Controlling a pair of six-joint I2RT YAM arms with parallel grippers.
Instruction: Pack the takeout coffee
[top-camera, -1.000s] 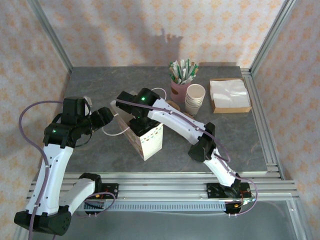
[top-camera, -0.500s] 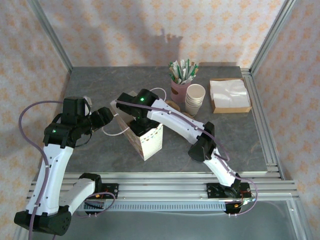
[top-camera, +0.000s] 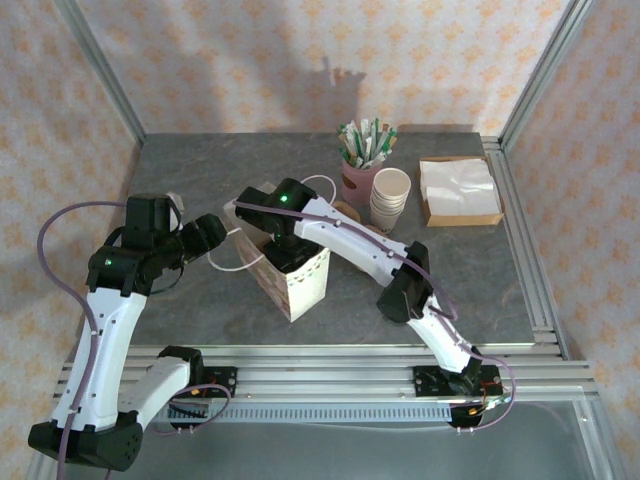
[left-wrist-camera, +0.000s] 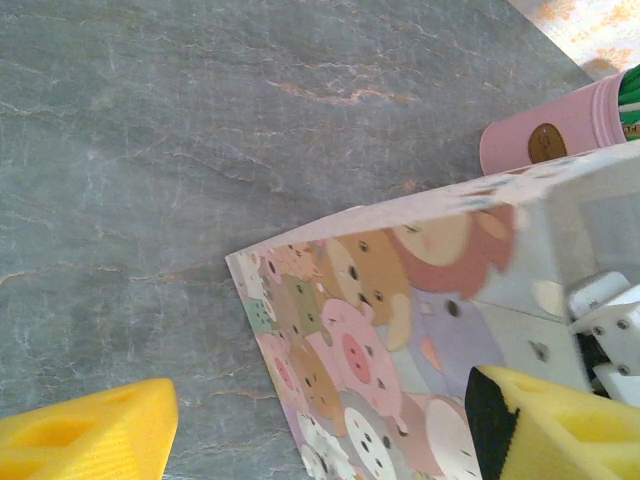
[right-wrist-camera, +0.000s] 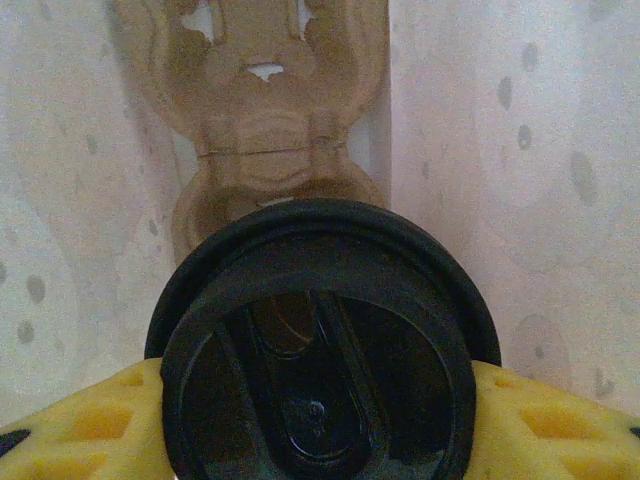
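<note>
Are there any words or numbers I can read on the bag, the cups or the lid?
No text is readable.
The pink cup: round brown badge, too blurred to read.
The paper bag: cartoon animals, no words.
The takeout coffee: raised shapes on the black lid, no letters.
The wrapped sticks: green print, too small to read.

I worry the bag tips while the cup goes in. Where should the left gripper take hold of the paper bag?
On the paper bag, probably pinch the left wall's top edge, coming from the left. It stands upright, mouth up; the right gripper holds the takeout coffee inside that mouth, and the thin wall suits the open left gripper.
</note>
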